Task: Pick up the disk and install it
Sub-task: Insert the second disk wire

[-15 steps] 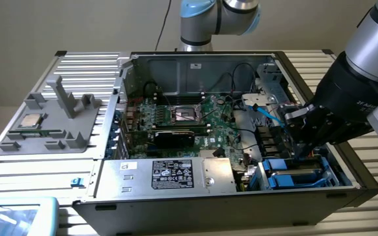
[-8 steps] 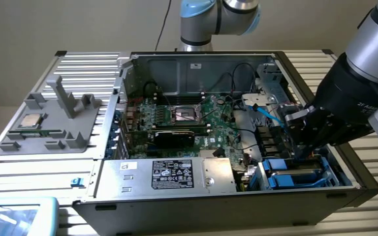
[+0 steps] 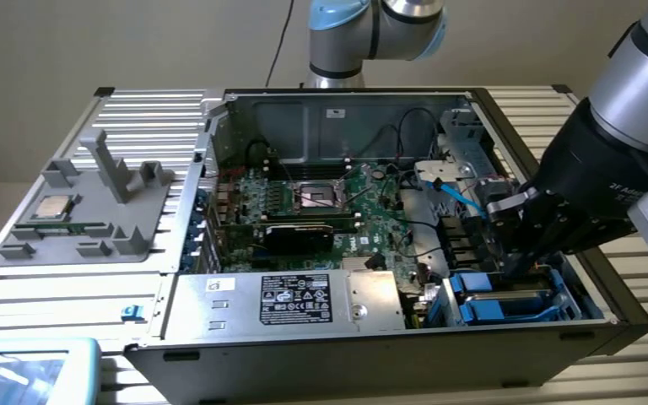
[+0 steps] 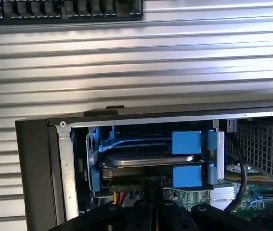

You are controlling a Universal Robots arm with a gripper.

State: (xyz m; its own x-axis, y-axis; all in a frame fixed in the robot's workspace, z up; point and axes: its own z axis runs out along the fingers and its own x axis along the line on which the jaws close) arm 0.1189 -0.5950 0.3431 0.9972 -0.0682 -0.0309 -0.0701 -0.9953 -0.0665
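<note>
Blue bracket (image 4: 187,142) hides most of the disk (image 4: 136,161).

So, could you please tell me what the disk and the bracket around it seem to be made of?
The disk looks like dull silver-grey metal, judging by its soft sheen along the edge. The bracket seems to be moulded plastic: uniform bright blue, matte, with chunky tabs.

The disk (image 4: 148,161), a flat grey metal drive framed by a blue plastic bracket, is sitting level in the drive bay at the corner of the open computer case (image 3: 594,325), edge facing outward.
</note>
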